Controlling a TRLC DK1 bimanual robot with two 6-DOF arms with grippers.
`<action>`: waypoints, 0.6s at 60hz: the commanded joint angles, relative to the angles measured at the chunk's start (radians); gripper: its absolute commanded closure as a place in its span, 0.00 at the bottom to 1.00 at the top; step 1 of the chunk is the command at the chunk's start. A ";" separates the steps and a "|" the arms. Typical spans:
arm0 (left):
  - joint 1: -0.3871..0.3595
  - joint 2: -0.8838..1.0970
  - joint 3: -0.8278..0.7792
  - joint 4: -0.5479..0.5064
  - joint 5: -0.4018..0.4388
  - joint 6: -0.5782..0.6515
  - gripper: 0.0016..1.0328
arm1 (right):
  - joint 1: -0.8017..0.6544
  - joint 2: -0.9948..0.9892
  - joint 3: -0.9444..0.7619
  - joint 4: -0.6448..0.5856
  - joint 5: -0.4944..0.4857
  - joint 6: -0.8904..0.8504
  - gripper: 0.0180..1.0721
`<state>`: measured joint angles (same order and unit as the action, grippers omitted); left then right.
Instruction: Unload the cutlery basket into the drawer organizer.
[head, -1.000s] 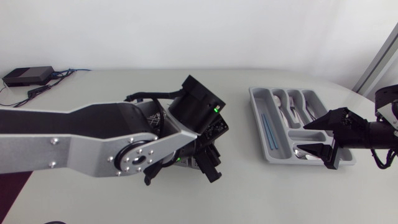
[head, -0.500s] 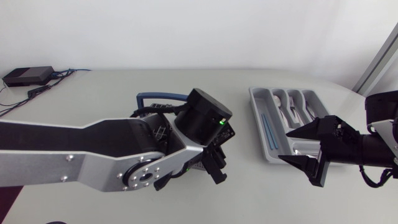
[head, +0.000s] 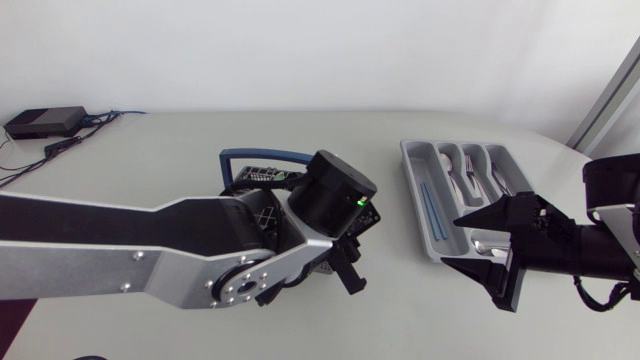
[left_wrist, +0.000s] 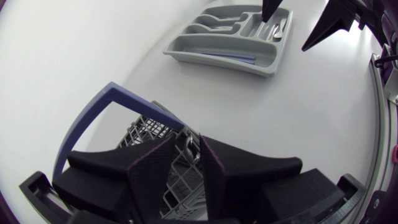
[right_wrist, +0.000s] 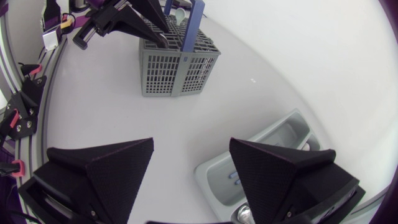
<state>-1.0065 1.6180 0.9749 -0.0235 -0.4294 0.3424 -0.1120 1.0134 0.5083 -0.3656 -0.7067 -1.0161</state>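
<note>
The grey cutlery basket (head: 262, 176) with a blue handle (head: 262, 155) stands mid-table, mostly hidden under my left arm. My left gripper (head: 342, 264) hangs over its near side. In the left wrist view this gripper (left_wrist: 188, 140) is open by a narrow gap above the basket grid (left_wrist: 142, 128), with a thin metal handle in the gap. The grey drawer organizer (head: 425, 215) lies to the right and holds spoons and forks (head: 470, 180) and blue sticks (head: 432, 210). My right gripper (head: 452, 240) stands open and empty at the organizer's near left corner, facing the basket (right_wrist: 177, 71).
A black box (head: 45, 122) with cables sits at the table's far left corner. My left arm's broad silver link (head: 150, 260) covers the front left of the table. In the right wrist view the organizer's corner (right_wrist: 217, 168) lies just ahead of the fingers.
My left gripper shifted right over the basket, uncovering the blue handle, and its fingers narrowed. My right gripper came away from over the organizer toward the front left.
</note>
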 joint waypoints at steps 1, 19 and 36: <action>-0.004 0.023 -0.028 0.011 -0.014 0.020 0.82 | 0.006 -0.010 -0.024 0.004 0.001 0.030 0.15; 0.002 0.019 -0.045 0.030 -0.014 0.033 0.88 | 0.066 -0.049 -0.037 0.025 0.007 0.100 0.13; 0.000 -0.018 -0.064 0.054 -0.014 0.053 0.88 | 0.135 -0.095 -0.051 0.053 0.036 0.186 0.12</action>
<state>-1.0035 1.6165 0.9466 0.0319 -0.4515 0.3714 0.0059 0.9314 0.4820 -0.3244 -0.6762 -0.8745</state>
